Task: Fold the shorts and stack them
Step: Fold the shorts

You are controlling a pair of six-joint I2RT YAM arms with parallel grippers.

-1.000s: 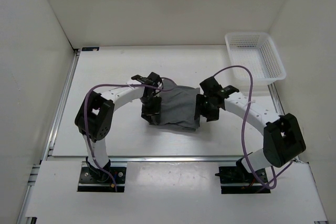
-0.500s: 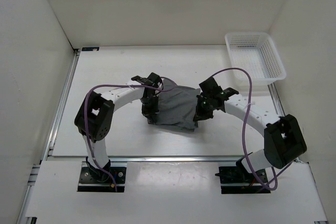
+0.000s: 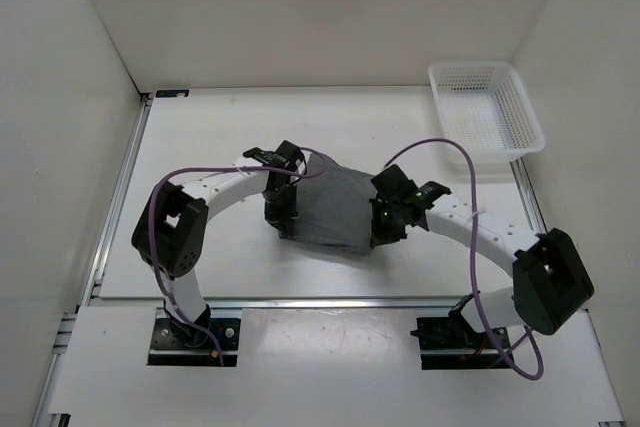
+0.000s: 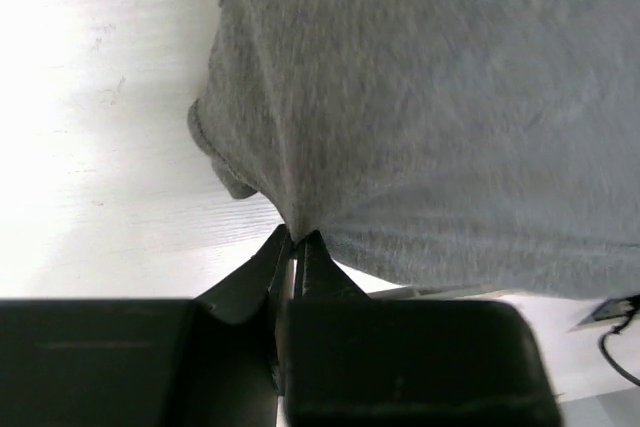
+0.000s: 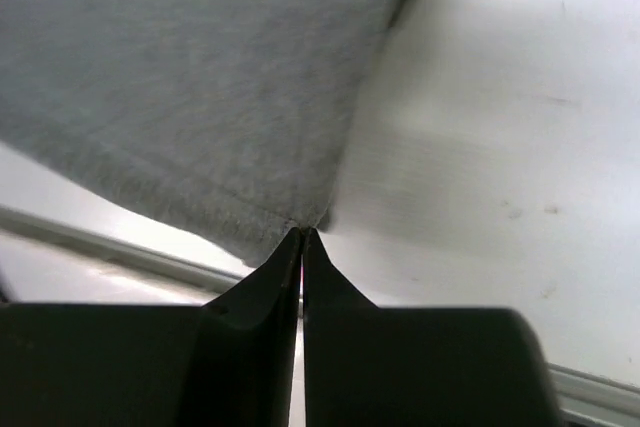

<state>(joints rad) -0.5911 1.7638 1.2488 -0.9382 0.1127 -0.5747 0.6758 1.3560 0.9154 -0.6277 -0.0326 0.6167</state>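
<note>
The grey shorts (image 3: 335, 209) lie folded between my two arms on the middle of the table. My left gripper (image 3: 282, 225) is shut on the near left corner of the shorts (image 4: 420, 107); its tips (image 4: 296, 237) pinch the cloth edge. My right gripper (image 3: 382, 232) is shut on the near right corner of the shorts (image 5: 190, 77), the hem caught at its tips (image 5: 302, 233). The near edge of the cloth is stretched between both grips and raised off the table.
A white mesh basket (image 3: 486, 107) stands at the far right corner of the table. White walls enclose the table on three sides. A metal rail (image 3: 300, 301) runs along the near edge, in front of the arm bases.
Both grippers have shut on the near corners of the shorts. The right one has drawn slightly inward and toward the near side; the cloth now looks narrower.
</note>
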